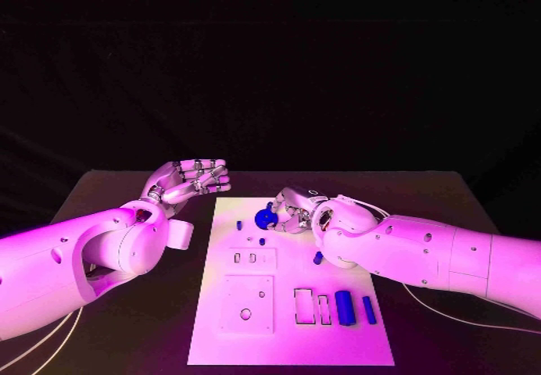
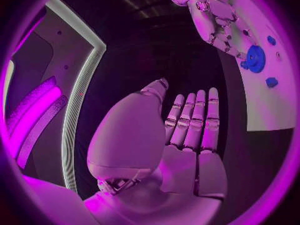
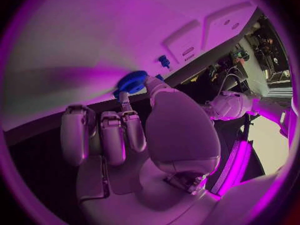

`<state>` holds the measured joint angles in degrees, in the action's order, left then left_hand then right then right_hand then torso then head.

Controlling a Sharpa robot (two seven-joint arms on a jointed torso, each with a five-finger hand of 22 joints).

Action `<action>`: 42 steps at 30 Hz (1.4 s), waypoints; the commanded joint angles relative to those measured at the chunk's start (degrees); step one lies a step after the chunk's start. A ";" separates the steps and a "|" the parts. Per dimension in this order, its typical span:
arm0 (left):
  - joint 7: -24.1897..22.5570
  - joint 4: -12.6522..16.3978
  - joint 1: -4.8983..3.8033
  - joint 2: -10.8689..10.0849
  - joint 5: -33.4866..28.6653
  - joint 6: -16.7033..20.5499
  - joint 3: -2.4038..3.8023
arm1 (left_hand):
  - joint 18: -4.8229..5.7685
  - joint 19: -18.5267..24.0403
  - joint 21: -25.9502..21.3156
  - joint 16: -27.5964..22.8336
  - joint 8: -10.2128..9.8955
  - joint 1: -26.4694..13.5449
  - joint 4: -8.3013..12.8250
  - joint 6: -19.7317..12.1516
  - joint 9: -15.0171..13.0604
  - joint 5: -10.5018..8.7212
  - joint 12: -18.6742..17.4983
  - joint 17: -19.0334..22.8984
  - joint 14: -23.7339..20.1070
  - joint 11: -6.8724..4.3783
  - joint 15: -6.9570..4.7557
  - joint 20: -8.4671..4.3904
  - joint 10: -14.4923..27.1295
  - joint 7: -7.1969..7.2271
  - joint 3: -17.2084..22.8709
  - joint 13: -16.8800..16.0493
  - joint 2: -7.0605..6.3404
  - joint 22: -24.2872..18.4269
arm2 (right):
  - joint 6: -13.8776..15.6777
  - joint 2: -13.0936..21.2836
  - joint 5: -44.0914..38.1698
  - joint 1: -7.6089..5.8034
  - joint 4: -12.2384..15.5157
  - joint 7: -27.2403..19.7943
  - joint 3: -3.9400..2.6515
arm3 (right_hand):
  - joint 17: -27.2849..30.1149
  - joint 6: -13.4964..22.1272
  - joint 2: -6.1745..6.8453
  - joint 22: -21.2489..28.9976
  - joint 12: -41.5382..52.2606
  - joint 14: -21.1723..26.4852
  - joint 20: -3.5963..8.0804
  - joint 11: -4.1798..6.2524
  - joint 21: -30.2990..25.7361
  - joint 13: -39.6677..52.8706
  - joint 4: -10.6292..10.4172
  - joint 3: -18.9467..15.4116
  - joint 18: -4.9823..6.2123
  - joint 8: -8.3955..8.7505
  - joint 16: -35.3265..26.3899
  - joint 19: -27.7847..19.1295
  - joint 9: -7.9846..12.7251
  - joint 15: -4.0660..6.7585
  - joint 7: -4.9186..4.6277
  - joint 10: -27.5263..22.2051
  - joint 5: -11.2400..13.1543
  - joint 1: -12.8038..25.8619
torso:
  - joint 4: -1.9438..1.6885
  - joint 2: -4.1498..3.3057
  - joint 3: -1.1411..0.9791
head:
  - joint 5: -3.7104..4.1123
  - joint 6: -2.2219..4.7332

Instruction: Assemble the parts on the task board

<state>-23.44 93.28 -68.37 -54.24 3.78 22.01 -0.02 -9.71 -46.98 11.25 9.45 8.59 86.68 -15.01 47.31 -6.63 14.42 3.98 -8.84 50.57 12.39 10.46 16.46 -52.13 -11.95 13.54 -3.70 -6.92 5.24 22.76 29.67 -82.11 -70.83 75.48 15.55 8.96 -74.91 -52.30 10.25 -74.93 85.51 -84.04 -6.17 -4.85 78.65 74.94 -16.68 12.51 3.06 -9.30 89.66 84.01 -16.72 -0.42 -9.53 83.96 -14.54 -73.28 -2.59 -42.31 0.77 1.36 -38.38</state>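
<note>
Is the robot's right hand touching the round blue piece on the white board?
Touching. In the right wrist view, fingers of the right hand reach onto the round blue piece, with no gap showing between them.

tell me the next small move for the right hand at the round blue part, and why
Probably a short turn or press to seat the round blue gear-like part on the white task board. The silver right hand already has fingertips on it at the board's far end, so no reach is needed. Whether it is seated I cannot tell. The silver left hand is open off the board.
</note>
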 commanded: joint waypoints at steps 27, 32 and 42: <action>-0.36 -2.04 -0.01 0.16 0.26 -0.83 0.00 | -0.41 0.46 -0.31 -0.30 -0.46 0.07 -0.02 -0.57 0.16 -0.15 -0.36 -0.09 -0.57 0.27 0.10 -0.06 0.59 -3.35 0.41 0.10 -0.17 -0.14 | 1.49 23.31 14.46 -2.80 11.37 -22.64 -0.45 | -9.90 -0.77 3.31 -2.01 -2.73 -4.75 -0.10 0.26 -7.30 7.24 4.42 4.34 1.26 0.74 -1.08 -3.27 0.50 0.06 0.07 -0.87 -1.02 -7.87 | 2.25 0.87 -1.32 | 0.42 0.88; -0.31 -2.11 0.02 0.36 0.26 -1.17 -0.04 | -0.40 0.51 -0.33 -0.31 -0.42 0.04 -0.02 -0.32 0.13 -0.15 -0.34 -0.09 -0.58 0.27 0.11 -0.05 0.59 -3.35 0.41 0.09 -0.20 -0.15 | -0.87 25.51 15.72 -2.66 8.95 -24.49 -0.21 | -10.12 -0.34 4.34 -1.60 -3.31 -4.81 -0.11 0.26 -8.09 6.72 4.78 3.91 1.39 1.03 -1.05 -3.67 0.66 0.05 0.10 -1.44 -0.90 -8.32 | 2.32 0.88 -1.45 | 0.82 0.59; -0.15 -2.09 0.06 0.36 0.26 -1.46 -0.09 | -0.39 0.55 -0.35 -0.33 -0.40 0.01 -0.01 -0.24 0.12 -0.16 -0.31 -0.10 -0.58 0.27 0.11 -0.05 0.58 -3.34 0.41 0.08 -0.23 -0.17 | -2.93 25.23 15.86 -0.82 4.30 -25.17 0.02 | -10.48 0.22 4.40 -1.67 -3.62 -4.90 -0.15 0.14 -8.12 6.45 4.77 3.30 1.36 1.34 -0.96 -3.64 0.80 -0.03 -0.07 -1.76 -1.89 -8.64 | 2.24 0.70 -1.37 | 0.66 0.55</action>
<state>-23.33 91.08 -68.28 -53.98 3.81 21.75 -0.14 -9.71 -46.77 11.25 9.45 8.37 86.68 -15.01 47.10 -6.56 14.42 3.98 -8.87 50.36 12.60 10.66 16.25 -51.92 -12.17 13.54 -3.65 -6.92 5.14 22.58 55.18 -66.89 -71.75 80.10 -7.58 9.00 -74.94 -52.49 14.33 -74.95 82.25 -84.04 -6.26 -4.70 70.77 74.92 -11.87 16.21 3.96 -8.19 88.89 80.61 -15.97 -0.42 -9.74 82.58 -16.20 -81.44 -0.37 -41.52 -0.60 2.12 -37.78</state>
